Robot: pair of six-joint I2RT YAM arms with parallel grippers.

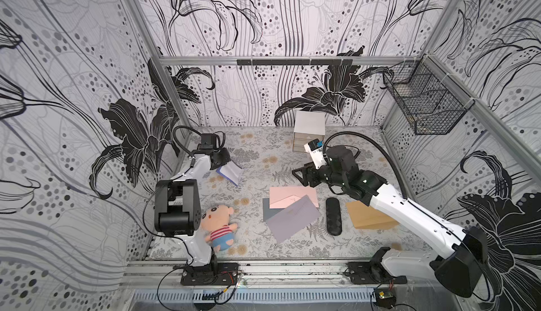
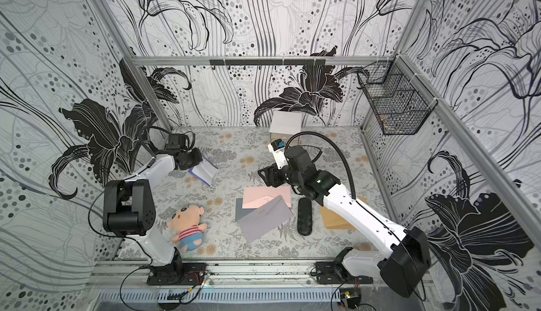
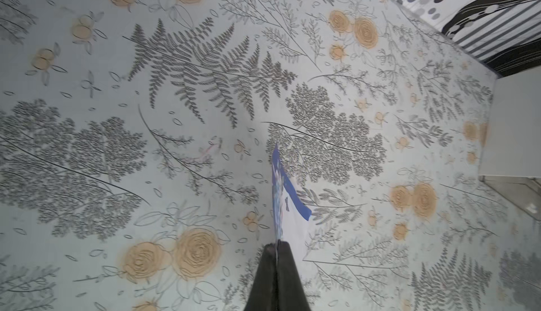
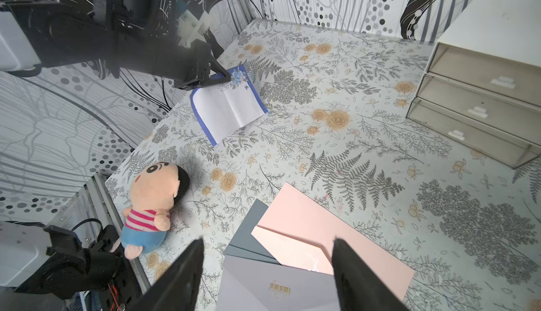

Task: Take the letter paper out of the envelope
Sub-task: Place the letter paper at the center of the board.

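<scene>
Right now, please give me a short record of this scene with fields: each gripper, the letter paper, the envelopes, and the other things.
left gripper: shut on one edge of the letter paper
right gripper: open, empty, above the pink envelope
letter paper: white with a blue border, outside every envelope, at the far left of the table
pink envelope: partly under the lilac envelope
grey envelope: bottom of the pile
other things: plush doll, black case, drawer unit
</scene>
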